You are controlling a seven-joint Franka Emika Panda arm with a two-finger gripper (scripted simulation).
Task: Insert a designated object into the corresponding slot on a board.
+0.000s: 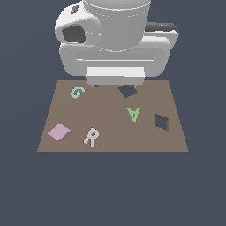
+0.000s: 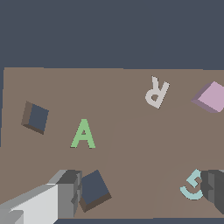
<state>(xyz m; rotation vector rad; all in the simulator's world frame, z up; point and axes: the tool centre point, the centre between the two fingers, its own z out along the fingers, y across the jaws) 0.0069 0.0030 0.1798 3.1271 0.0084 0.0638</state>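
The pale pink-lilac square tile lies flat on the brown board near its front corner on the exterior view's left, next to the white letter R. It also shows in the wrist view. The slot is the dark square cutout on the exterior view's right, beside the green A; in the wrist view the slot is far from the fingers. My gripper hangs over the board's far edge, open and empty, far from the tile.
A diamond-turned cutout with a bluish inside lies just below the hand, touching one finger in the wrist view. The pale blue G lies by the other finger. The arm's bulky body hides the middle of the board's far edge.
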